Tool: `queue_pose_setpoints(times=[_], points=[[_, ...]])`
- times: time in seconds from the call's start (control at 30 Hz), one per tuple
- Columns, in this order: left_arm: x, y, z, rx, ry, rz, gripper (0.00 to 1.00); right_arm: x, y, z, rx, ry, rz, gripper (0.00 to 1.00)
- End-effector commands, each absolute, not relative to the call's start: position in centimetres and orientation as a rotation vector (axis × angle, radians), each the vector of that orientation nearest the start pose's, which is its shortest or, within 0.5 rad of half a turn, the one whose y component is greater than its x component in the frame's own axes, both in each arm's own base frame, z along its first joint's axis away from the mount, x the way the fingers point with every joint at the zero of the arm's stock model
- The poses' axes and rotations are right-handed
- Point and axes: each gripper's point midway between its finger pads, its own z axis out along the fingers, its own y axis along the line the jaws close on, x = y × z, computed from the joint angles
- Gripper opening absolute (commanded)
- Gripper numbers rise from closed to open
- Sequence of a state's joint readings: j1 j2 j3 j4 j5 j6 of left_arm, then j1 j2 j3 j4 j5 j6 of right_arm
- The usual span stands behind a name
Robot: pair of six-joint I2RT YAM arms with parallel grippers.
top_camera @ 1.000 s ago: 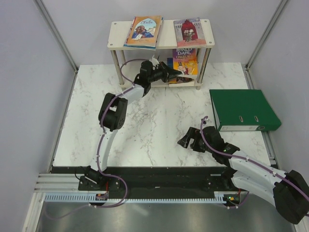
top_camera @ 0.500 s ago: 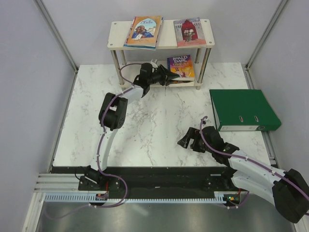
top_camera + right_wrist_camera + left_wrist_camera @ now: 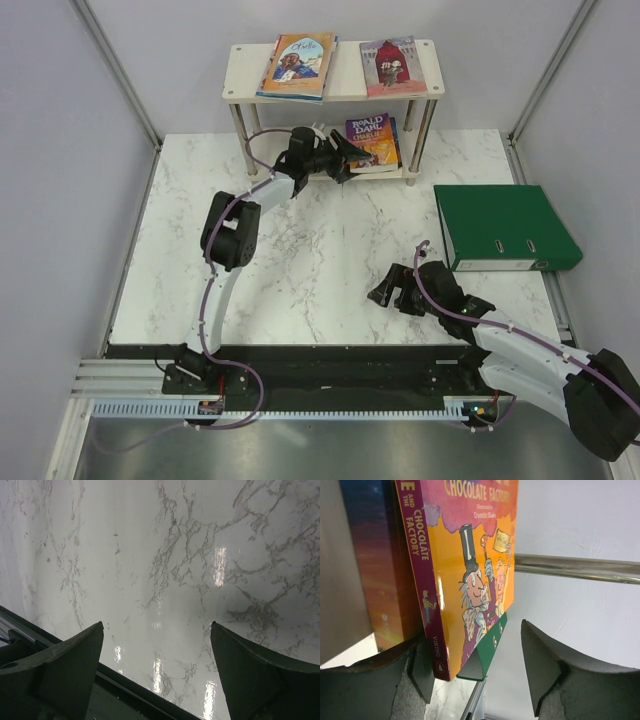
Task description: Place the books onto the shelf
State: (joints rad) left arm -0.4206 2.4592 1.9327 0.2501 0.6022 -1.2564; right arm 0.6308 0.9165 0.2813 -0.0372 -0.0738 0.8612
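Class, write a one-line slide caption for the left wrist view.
Open left gripper facing the yellow-and-purple Roald Dahl book, beside a silver shelf leg.

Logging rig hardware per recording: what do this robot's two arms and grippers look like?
The left arm and right arm have white link shells, black joint housings and purple cables along them. The left gripper and right gripper are black, with dark wedge-shaped fingers, rough-surfaced.

Dahl book [image 3: 470,575] yellow w/ purple spine; shelf [image 3: 241,72] cream; binder [image 3: 505,225] green; table [image 3: 330,250] white marble, grey veins.
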Motion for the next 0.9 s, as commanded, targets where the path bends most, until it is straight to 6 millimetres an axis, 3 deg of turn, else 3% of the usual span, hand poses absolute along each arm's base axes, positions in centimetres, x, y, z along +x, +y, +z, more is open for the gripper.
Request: queue_pose_setpoints(times=[0.0,0.13,0.3,0.67,0.87], points=[[54.1,-36.8,17.4,-0.371,2.166,-1.522,0.72,19.7,19.9,6.2,0.235,2.337,0.882,0.94],[54.1,-36.1,19.0,-0.347,2.186,-1.444,0.72,19.6,19.8,6.2,0.239,2.334,0.881,0.95],[54.5,-34.7,19.1,-0.318,2.238,-1.307,0.74,19.7,19.9,6.2,0.238,2.337,0.883,0.95],[53.8,-33.6,13.7,-0.330,2.410,-1.251,0.74,19.6,19.9,6.2,0.243,2.340,0.881,0.95],[53.4,-32.6,12.5,-0.338,2.438,-1.175,0.74,19.7,19.9,5.9,0.246,2.350,0.875,0.95]])
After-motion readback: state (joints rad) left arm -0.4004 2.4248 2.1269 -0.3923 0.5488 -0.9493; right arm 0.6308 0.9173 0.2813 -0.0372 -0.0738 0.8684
